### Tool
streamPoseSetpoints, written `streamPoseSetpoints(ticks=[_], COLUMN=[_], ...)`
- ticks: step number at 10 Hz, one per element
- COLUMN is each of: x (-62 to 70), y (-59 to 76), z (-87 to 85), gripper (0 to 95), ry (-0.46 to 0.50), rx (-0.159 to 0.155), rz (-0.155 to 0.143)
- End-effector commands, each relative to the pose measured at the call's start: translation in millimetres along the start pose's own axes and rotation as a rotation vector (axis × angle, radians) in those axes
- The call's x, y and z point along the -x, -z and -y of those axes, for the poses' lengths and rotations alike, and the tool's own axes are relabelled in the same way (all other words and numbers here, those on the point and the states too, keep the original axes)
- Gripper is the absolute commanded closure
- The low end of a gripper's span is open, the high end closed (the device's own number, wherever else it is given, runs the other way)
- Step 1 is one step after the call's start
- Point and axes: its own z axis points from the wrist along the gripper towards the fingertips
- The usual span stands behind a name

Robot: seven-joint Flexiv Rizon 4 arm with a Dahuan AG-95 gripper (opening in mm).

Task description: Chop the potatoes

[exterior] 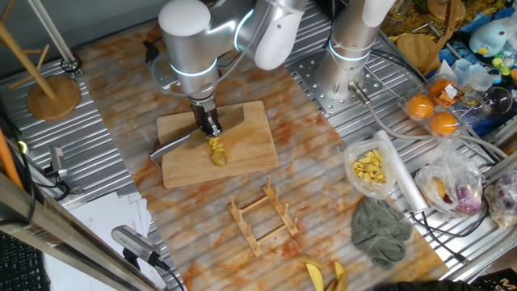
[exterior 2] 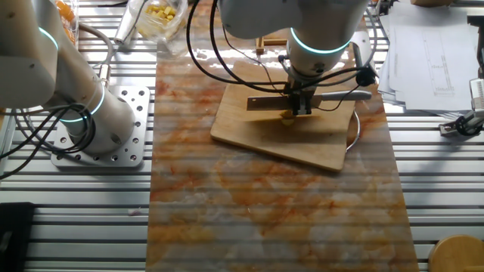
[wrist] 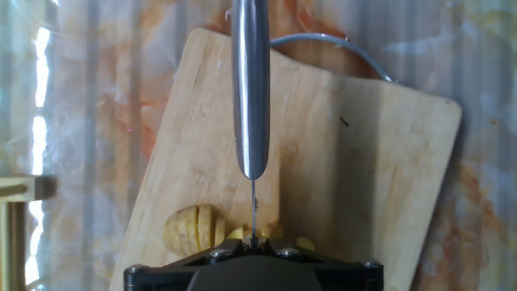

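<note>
The potatoes (exterior: 216, 151) are a small cluster of yellow sliced chunks on the wooden cutting board (exterior: 252, 129). My gripper (exterior: 212, 128) stands right above them, shut on a knife (exterior: 172, 145). In the hand view the knife's silver handle (wrist: 250, 81) points away, and its thin blade edge (wrist: 254, 206) comes down among the potatoes (wrist: 194, 228), with sliced pieces to its left and smaller bits to its right. The gripper (wrist: 254, 241) hides part of the cluster. In the other fixed view the gripper (exterior 2: 302, 108) holds the knife (exterior 2: 344, 94) across the board (exterior 2: 302, 147), over the potatoes (exterior 2: 288, 115).
A wooden rack (exterior: 262, 217) stands in front of the board. A clear bag of pale yellow pieces (exterior: 367, 168), a grey cloth (exterior: 380, 230), banana peels (exterior: 323, 276) and oranges (exterior: 432, 113) lie to the right. A second arm's base (exterior 2: 98, 121) is beside the mat.
</note>
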Motion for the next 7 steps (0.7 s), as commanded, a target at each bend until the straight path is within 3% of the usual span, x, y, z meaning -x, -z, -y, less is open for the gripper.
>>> streamPoseSetpoints(ticks=[1, 3, 5, 7], x=[1.8, 3.1, 5.9, 4.7], y=[-6.3, -10.0, -22.0, -23.3], z=[1.1, 1.2, -1.0, -2.2], gripper=[95.0, 95.0, 95.0, 95.0], ry=[-0.004, -0.008, -0.019, -0.015], rx=[0.003, 0.005, 0.007, 0.005], rz=[0.005, 0.006, 0.024, 0.028])
